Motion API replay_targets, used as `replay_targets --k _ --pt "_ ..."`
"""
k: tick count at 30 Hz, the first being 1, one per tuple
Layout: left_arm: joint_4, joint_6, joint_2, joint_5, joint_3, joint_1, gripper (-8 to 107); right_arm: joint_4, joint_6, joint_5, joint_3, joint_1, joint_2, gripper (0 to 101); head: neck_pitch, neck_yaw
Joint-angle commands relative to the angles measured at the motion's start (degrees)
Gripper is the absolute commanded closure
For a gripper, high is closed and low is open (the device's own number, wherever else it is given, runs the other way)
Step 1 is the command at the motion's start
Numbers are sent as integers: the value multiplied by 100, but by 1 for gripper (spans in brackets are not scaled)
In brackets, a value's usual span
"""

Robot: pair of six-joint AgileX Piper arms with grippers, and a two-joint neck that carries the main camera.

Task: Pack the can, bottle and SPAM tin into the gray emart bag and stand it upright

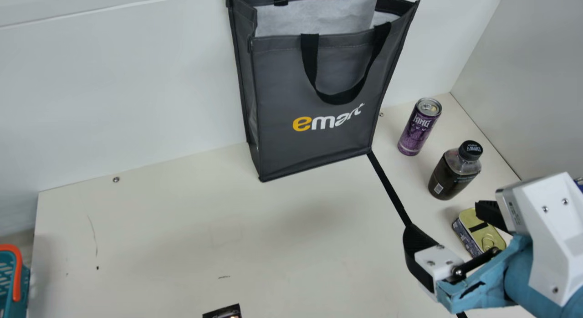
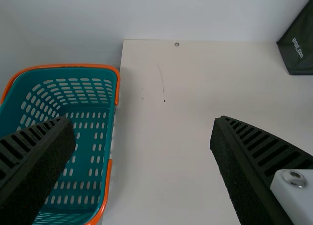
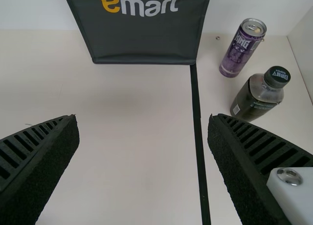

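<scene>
The gray emart bag (image 1: 314, 99) stands upright, left gripper (image 2: 142, 118) and right gripper (image 1: 444, 218) with fingers wide apart.

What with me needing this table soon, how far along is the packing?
Only the gray emart bag looks ready, standing upright and open. In hand: nothing; the left gripper and right gripper have open, empty jaws. Left to pack: the can, bottle and SPAM tin, all on the table outside the bag.

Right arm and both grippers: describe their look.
The right arm has an angular white housing with silver screws, plus light-blue wrapping with a black streak. The right gripper and left gripper each have black ribbed fingers and a white mount with silver screwheads.
</scene>
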Motion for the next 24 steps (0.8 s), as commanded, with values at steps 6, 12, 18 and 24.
replay_targets --k 6,12,18,24 --pt "0 0 0 0 0 0 9 -3 1 -7 -36 4 37 6 -130 -14" --pt "0 0 0 0 0 0 9 0 7 -40 -185 21 180 6 -130 -14" --pt "0 0 0 0 0 0 9 18 29 -84 -381 36 380 6 -130 -14" --pt "0 0 0 0 0 0 9 2 19 -102 -617 64 615 6 -130 -14"
